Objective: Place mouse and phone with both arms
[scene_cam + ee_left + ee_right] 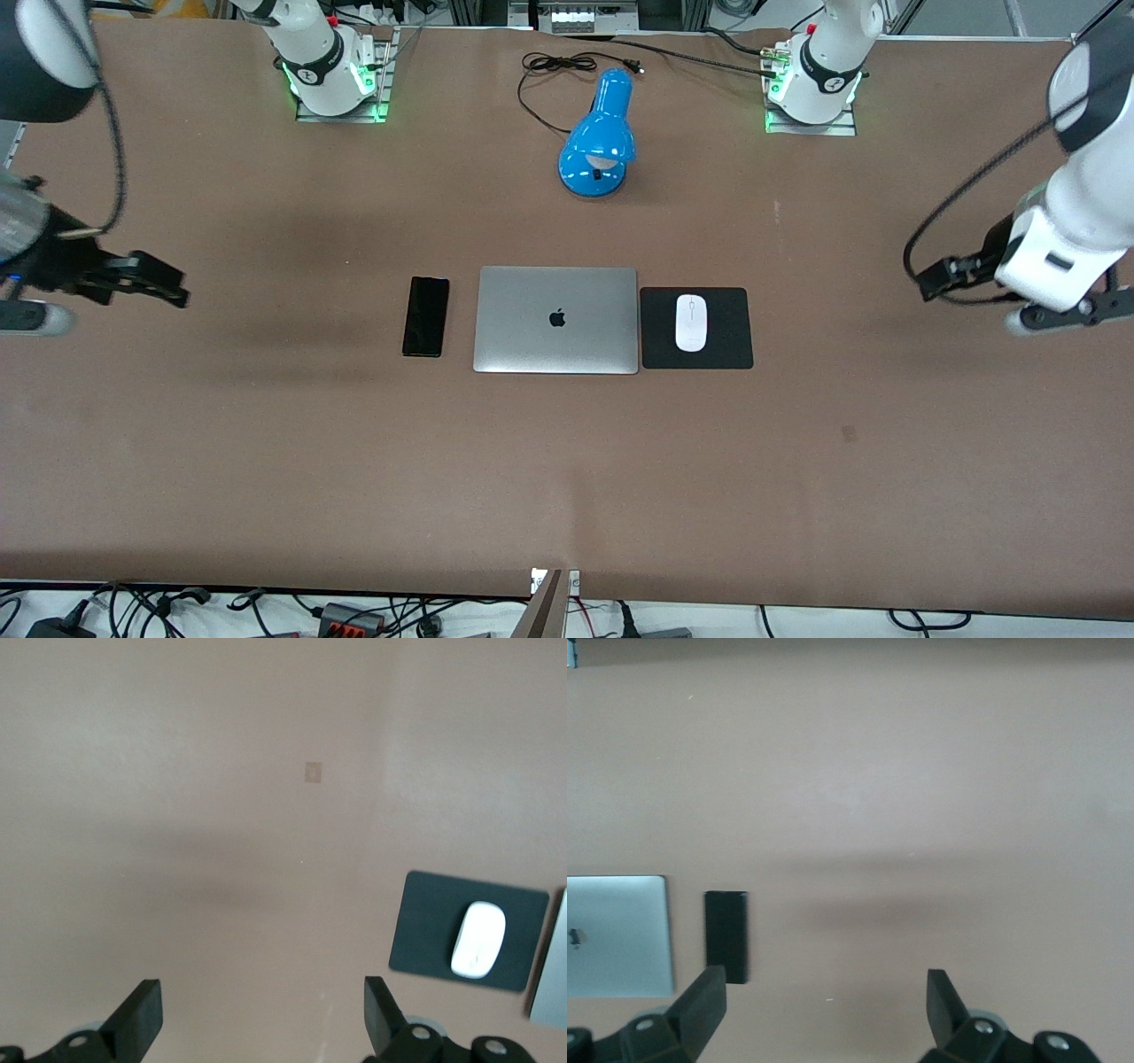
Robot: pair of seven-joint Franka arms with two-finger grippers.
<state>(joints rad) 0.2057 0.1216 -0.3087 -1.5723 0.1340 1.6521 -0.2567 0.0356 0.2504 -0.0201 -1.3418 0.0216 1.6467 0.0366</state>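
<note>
The white mouse [691, 322] lies on a square black mouse pad [731, 346], beside the laptop toward the left arm's end of the table. It also shows in the left wrist view [478, 939]. The black phone [425, 316] lies flat beside the laptop toward the right arm's end, and shows in the right wrist view [726, 935]. My left gripper [928, 285] is open and empty, up over bare table at the left arm's end [263, 1014]. My right gripper [173, 291] is open and empty, over bare table at the right arm's end [827, 1005].
A closed silver laptop [556, 319] lies between phone and mouse pad. A blue desk lamp [600, 137] with a black cord [549, 71] stands farther from the front camera, between the arms' bases. The brown table [567, 478] is bare nearer the front camera.
</note>
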